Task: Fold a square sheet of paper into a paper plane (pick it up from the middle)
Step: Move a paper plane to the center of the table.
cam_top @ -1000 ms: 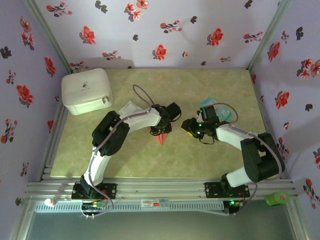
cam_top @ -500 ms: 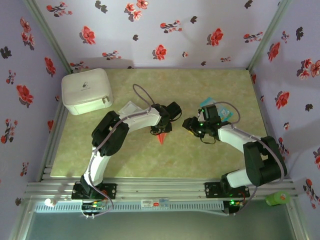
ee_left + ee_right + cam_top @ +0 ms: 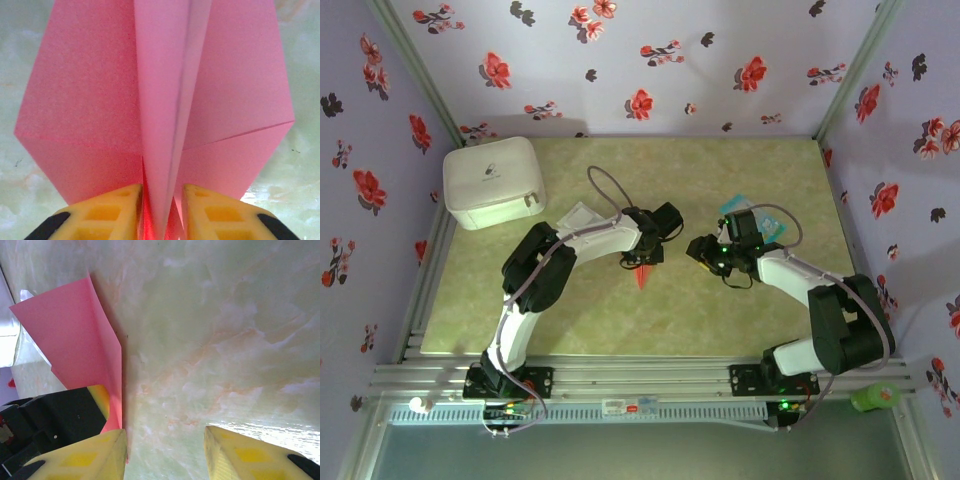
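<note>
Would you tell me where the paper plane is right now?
In the top view, the paper plane is near the middle of the table, its centre fold between the closing fingers of the left claw, the open right claw just right of it.

arms (image 3: 515,330): white links, black joints | fingers (image 3: 107,210): yellow | cables (image 3: 603,183): grey

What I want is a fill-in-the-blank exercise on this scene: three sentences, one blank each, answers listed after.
1. The left hand is closing on the centre fold of the ____ paper plane.
2. The right hand is ____, with bare table between its fingers.
3. The white box stands at the far ____ corner of the table.

Answers: pink; open; left
</note>
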`<state>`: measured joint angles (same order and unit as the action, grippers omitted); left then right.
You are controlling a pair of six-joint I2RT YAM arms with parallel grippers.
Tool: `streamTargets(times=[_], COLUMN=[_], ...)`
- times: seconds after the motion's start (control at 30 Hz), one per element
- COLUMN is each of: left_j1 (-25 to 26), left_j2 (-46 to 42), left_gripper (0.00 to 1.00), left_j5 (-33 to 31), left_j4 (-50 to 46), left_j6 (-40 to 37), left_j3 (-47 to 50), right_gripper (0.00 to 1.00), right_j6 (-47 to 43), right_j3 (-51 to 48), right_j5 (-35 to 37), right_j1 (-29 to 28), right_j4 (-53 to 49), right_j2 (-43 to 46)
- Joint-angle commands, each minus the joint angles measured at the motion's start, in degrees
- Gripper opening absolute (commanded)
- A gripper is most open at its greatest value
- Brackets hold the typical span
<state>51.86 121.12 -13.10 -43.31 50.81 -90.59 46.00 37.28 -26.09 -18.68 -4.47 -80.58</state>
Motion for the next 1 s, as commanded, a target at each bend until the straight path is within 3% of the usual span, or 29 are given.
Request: streamTargets(times=[0.0, 0.97], left_j1=[0.3, -1.7], left_j2=[-2.1, -2.5], left_gripper=[0.24, 0.22], left_j5=[-1.6, 5.0], left_j4=[-0.8, 8.0], left_j6=[-2.4, -5.4], left_j3=[0.8, 9.3], right_gripper=[0.45, 0.45], right_j6=[-0.8, -0.4], right_j3=[0.9, 1.2], right_j5=[1.0, 0.9], right_j1=[0.4, 0.4], right_j4=[-1.0, -0.5], right_j2=[0.9, -0.7])
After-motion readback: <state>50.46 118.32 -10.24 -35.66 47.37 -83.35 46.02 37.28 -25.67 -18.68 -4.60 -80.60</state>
